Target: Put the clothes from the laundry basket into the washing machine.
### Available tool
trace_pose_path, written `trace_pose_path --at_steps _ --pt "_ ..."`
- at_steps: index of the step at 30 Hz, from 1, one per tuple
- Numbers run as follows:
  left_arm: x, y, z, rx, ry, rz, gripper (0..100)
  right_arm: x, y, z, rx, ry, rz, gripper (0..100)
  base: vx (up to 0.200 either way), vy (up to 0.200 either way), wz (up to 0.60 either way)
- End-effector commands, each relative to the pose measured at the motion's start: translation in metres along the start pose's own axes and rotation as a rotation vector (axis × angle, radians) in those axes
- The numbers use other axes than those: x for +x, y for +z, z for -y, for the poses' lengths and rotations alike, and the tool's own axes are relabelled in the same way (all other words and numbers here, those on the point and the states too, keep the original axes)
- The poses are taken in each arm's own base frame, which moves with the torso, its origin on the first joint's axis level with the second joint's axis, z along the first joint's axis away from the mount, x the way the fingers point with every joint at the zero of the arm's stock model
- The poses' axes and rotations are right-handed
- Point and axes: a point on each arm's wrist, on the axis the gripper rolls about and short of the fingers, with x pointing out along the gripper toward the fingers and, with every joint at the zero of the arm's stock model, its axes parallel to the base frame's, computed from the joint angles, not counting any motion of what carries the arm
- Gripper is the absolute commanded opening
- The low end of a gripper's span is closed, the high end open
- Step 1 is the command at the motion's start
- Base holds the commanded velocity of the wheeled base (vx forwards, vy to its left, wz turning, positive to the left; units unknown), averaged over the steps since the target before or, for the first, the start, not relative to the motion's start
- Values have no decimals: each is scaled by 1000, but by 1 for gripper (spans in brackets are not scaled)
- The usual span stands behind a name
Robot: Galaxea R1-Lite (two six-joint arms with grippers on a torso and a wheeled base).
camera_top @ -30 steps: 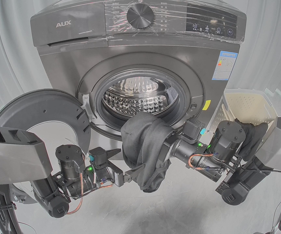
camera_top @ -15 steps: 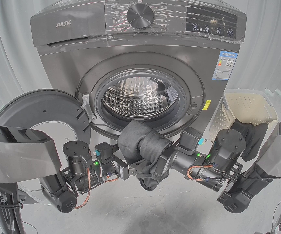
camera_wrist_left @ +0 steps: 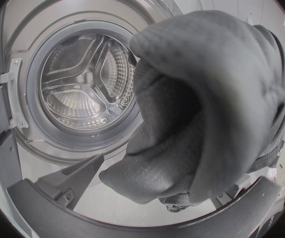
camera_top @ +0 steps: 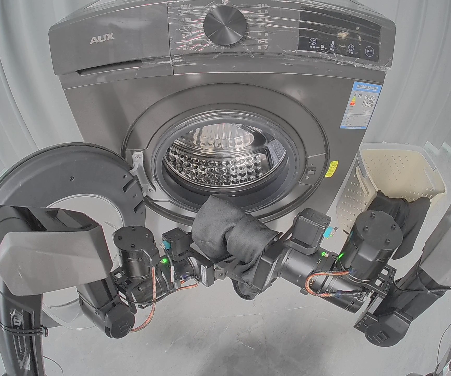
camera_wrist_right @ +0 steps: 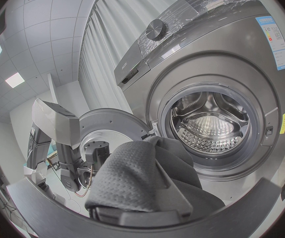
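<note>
Here, past the swung-open round grey door (camera_top: pixel 68 178), the left claw (camera_top: pixel 220 273) stands spread beneath the bundled dark grey knit garment (camera_top: pixel 230 225), gripping nothing visible. The right claw (camera_wrist_right: pixel 142 215), buried in it, looks clamped. The bundle hangs just below the steel drum (camera_top: pixel 220 157)'s front rim. Lift it clear of the lip, push deep, then release. More dark cloth (camera_top: pixel 408 215) waits in the cream perforated basket (camera_top: pixel 392 171).

You have the washing machine (camera_top: pixel 110 105) straight ahead, its door (camera_top: pixel 68 178) standing open to the left and the drum (camera_top: pixel 220 157) behind the opening. A bundle of clothes (camera_top: pixel 225 231) hangs just before the opening's lower rim, outside the drum. The laundry basket (camera_top: pixel 397 168) stands on the floor (camera_top: pixel 236 335) right of the machine, with a second garment (camera_top: pixel 411 218) inside at its near edge.
</note>
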Motion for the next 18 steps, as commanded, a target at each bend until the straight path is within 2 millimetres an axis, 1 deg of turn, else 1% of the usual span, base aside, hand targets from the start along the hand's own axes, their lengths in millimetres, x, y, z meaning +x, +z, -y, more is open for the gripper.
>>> trace_pose_path --at_steps 1,5,6,12,15,18 --pt "7 0 -1 3 -2 17 100 -1 -2 -2 1 7 -5 0 0 0 0" --pt "9 3 -2 8 -4 29 100 0 -2 -1 3 5 -4 0 0 0 0" --pt "9 3 -2 8 -4 29 0 0 -2 -1 3 5 -4 0 0 0 0" --pt "8 6 4 1 -25 35 0 -1 -1 6 5 -17 2 0 0 0 0" --pt "4 7 5 -4 -25 32 0 0 -1 17 2 -49 4 0 0 0 0" --pt "-3 15 6 -3 -24 44 0 0 -2 26 -1 -78 6 0 0 0 0"
